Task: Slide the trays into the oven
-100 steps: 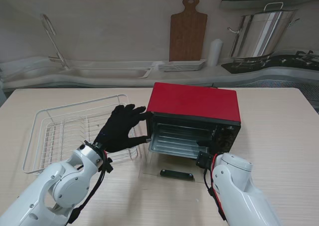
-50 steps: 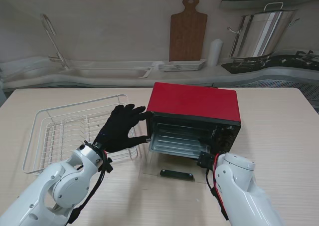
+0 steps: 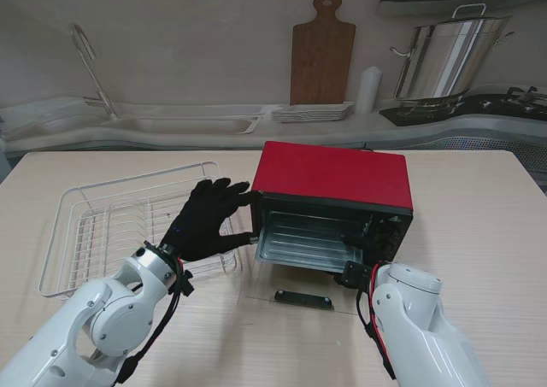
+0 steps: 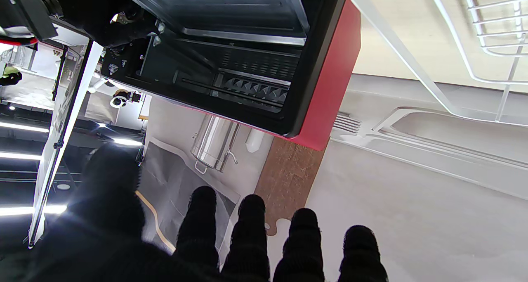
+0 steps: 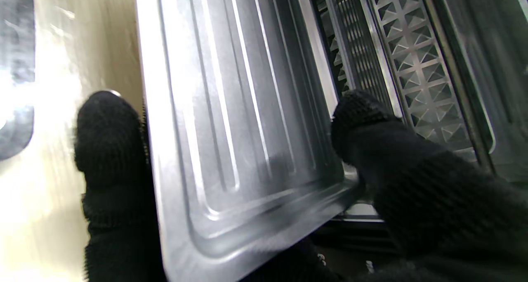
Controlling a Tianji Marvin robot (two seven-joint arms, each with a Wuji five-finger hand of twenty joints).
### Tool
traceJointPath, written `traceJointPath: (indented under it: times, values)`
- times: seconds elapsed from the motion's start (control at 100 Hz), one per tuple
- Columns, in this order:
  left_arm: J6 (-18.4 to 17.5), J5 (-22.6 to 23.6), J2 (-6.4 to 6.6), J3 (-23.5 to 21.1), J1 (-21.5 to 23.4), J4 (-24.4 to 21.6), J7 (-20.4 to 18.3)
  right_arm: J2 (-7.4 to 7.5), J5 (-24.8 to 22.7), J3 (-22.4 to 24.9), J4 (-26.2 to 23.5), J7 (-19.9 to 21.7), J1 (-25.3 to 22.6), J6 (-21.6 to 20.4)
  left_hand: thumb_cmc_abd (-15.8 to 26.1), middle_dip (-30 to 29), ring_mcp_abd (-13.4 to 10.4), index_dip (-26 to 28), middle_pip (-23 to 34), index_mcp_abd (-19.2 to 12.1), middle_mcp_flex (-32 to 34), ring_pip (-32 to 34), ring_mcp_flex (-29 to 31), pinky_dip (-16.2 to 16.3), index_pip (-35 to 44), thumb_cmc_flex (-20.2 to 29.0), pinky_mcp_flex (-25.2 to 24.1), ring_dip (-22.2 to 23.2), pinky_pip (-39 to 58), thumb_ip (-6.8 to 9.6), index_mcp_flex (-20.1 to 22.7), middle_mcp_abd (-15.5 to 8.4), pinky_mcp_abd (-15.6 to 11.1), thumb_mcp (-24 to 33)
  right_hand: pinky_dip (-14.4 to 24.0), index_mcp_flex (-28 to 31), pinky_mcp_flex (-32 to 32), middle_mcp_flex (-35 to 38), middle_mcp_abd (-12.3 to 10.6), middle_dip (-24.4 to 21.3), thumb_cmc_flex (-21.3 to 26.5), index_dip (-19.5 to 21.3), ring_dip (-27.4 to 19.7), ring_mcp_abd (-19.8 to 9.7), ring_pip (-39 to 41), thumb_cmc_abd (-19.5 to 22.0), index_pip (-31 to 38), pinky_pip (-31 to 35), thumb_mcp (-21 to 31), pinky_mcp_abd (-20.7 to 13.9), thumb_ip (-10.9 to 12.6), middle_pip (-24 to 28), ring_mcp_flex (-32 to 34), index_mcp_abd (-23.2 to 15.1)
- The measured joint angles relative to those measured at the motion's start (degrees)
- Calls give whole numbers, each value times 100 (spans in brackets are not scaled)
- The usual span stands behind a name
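A red oven [image 3: 333, 173] stands mid-table with its glass door [image 3: 286, 286] folded down flat toward me. A ribbed metal tray [image 3: 303, 242] lies partly inside the cavity. In the right wrist view my right hand [image 5: 412, 183] is opening around the tray [image 5: 247, 129] at its near corner, one finger under the rim and another on top. In the stand view that hand is hidden behind my forearm. My left hand [image 3: 208, 220] is open, fingers spread against the oven's left front corner [image 4: 330, 75], holding nothing.
A white wire dish rack [image 3: 137, 179] sits left of the oven, close to my left wrist. The door's black handle [image 3: 303, 298] lies nearest to me. On the back counter are a cutting board [image 3: 322, 49], stacked plates [image 3: 312, 112] and a steel pot [image 3: 444, 58].
My right forearm has shifted slightly to the right and nearer to me at the oven mouth. The left hand and the oven have not moved.
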Motion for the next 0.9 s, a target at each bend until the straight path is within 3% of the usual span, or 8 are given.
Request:
traceJointPath:
  times: [0.36, 0.45, 0.65, 0.9]
  values:
    - [-13, -10, -1, -6, 9, 0, 9, 4, 14, 85, -8, 6, -12, -8, 0, 0, 0, 0, 1, 0, 0, 0, 0, 0, 1, 0, 0, 0, 0, 0, 0, 0, 0, 0, -1167, -67, -134, 1, 14, -188, 0, -176, -350, 29, -1089, 5, -70, -953, -116, 0, 34, -554, -113, 158]
    - [-13, -12, -2, -5, 9, 1, 10, 9, 21, 108, -8, 16, -18, -20, 0, 0, 0, 1, 1, 0, 0, 0, 0, 0, 1, 0, 0, 0, 0, 0, 0, 0, 0, 0, -1253, -67, -145, 135, 27, -305, 0, -232, -467, 29, -1218, 5, -70, -1077, -224, 0, 34, -784, -113, 172]
    - [-13, -17, -2, -4, 9, 2, 11, 32, 53, 120, -5, 13, -39, -115, 0, 0, -1, 1, 1, 0, 0, 0, 0, 0, 1, 0, 0, 0, 0, 0, 0, 0, 0, 0, -1279, -67, -146, 734, 29, -839, -90, -302, -470, 29, -1232, 0, -70, -1136, -271, 1, 38, -1911, -113, 216]
    - [-12, -21, -3, -5, 9, 3, 10, 65, 26, 140, -8, 136, -76, -176, 0, 0, -1, 1, 2, 0, 0, 0, 0, 0, 1, -1, 0, 0, 0, 0, 0, 0, 0, 1, -1320, 7, -143, 924, -54, -872, -90, -302, -470, 23, -1233, -9, 2, -1138, -278, 1, 38, -2028, -93, 217]
